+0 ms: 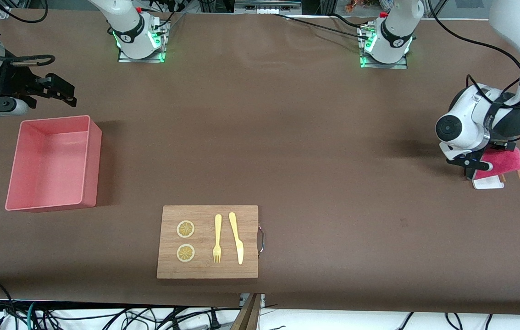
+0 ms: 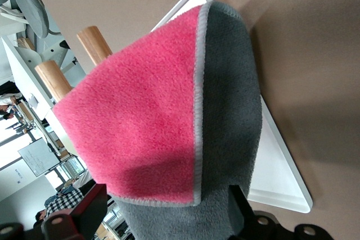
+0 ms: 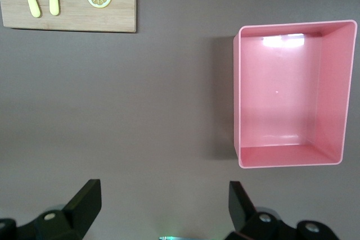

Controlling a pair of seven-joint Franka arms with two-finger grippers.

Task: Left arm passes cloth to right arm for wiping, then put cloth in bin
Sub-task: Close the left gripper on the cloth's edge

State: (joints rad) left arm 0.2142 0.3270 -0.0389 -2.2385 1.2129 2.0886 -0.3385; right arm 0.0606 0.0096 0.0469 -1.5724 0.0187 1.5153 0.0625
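The cloth (image 1: pixel 506 160), magenta-pink on one face and grey on the other, hangs over wooden pegs above a narrow white tray (image 1: pixel 488 184) at the left arm's end of the table. My left gripper (image 1: pixel 473 170) is down at the cloth. In the left wrist view the cloth (image 2: pixel 146 122) takes up the middle of the frame, and my left gripper (image 2: pixel 167 212) is open with its fingers wide apart on either side of the grey lower part. The salmon-pink bin (image 1: pixel 91 137) stands empty at the right arm's end. My right gripper (image 1: pixel 65 91) is open and empty, in the air beside the bin (image 3: pixel 236 94).
A wooden board (image 1: pixel 209 270) with two lemon slices (image 1: pixel 185 229), a yellow fork (image 1: pixel 217 238) and a yellow knife (image 1: pixel 236 237) lies near the table's front edge. It also shows in the right wrist view (image 3: pixel 73 18). Two wooden pegs (image 2: pixel 94 43) carry the cloth.
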